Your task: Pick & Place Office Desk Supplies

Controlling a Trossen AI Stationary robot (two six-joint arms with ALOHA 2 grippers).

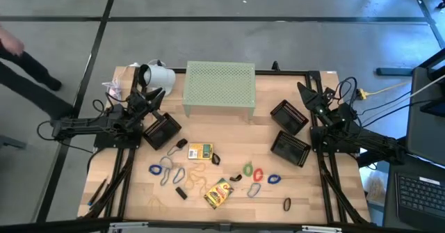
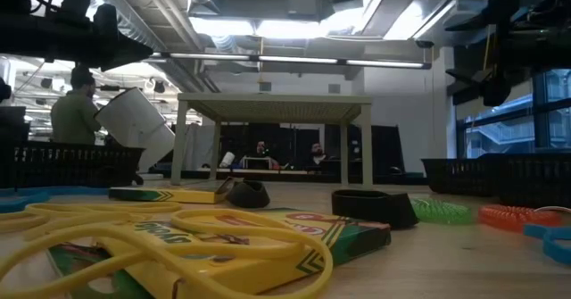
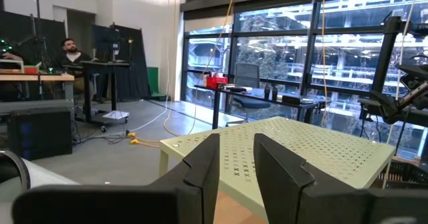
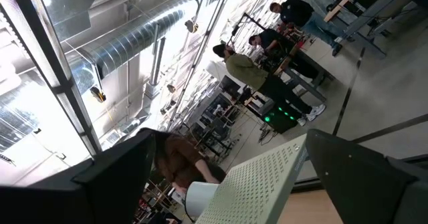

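The supplies lie loose on the near middle of the table. There are two yellow-green boxes (image 1: pixel 201 151) (image 1: pixel 219 193), blue rings (image 1: pixel 161 167) (image 1: pixel 272 179), a red ring (image 1: pixel 258 174), a green ring (image 1: pixel 247 168), grey rings (image 1: pixel 254 190), tan rubber bands (image 1: pixel 197 174) and little black pieces (image 1: pixel 181 193). The low view shows one box (image 2: pixel 259 236) under the rubber bands (image 2: pixel 178 236). My left gripper (image 1: pixel 154 94) (image 3: pixel 235 164) is slightly open and raised at the far left, above a mesh tray. My right gripper (image 1: pixel 306 92) (image 4: pixel 234 184) is open and raised at the far right.
A pale green perforated stand (image 1: pixel 219 87) is at the far middle. One black mesh tray (image 1: pixel 161 129) sits on the left and two (image 1: pixel 288 115) (image 1: pixel 290 148) on the right. A white lamp (image 1: pixel 156 74) lies by the left gripper. People are in the room behind.
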